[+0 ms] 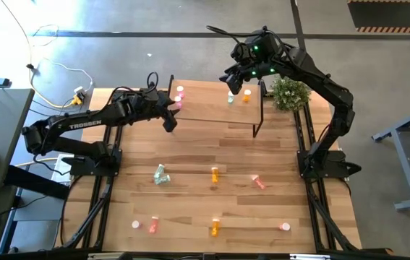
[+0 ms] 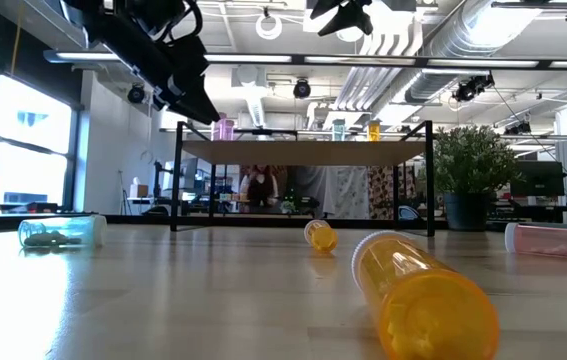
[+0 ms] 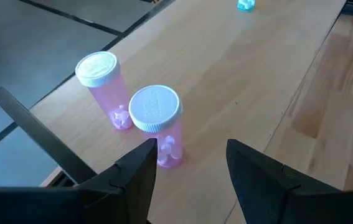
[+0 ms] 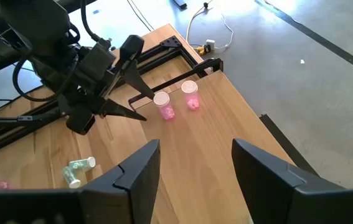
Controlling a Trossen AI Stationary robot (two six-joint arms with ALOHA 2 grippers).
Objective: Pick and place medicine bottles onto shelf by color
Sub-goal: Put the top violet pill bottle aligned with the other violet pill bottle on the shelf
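The shelf (image 1: pixel 212 108) stands at the table's far side. Two pink bottles (image 3: pixel 157 121) (image 3: pixel 104 87) stand upright on its left end, and a green bottle (image 1: pixel 231 98) and an orange bottle (image 1: pixel 246 94) on its right end. My left gripper (image 3: pixel 192 168) is open at the shelf's left end, just short of the nearer pink bottle, which stands beside one finger (image 3: pixel 140 167) and not in the gap. My right gripper (image 4: pixel 192 165) is open and empty above the shelf's right part (image 1: pixel 232 83). Several bottles lie on the table, among them a green one (image 1: pixel 161 174), an orange one (image 1: pixel 214 174) and a salmon one (image 1: pixel 258 182).
A potted plant (image 1: pixel 290 94) stands by the shelf's right end. More bottles lie near the table's front edge: pink (image 1: pixel 136 224), salmon (image 1: pixel 153 224), orange (image 1: pixel 215 228), pink (image 1: pixel 285 227). The shelf's black legs (image 2: pixel 176 180) stand on the tabletop.
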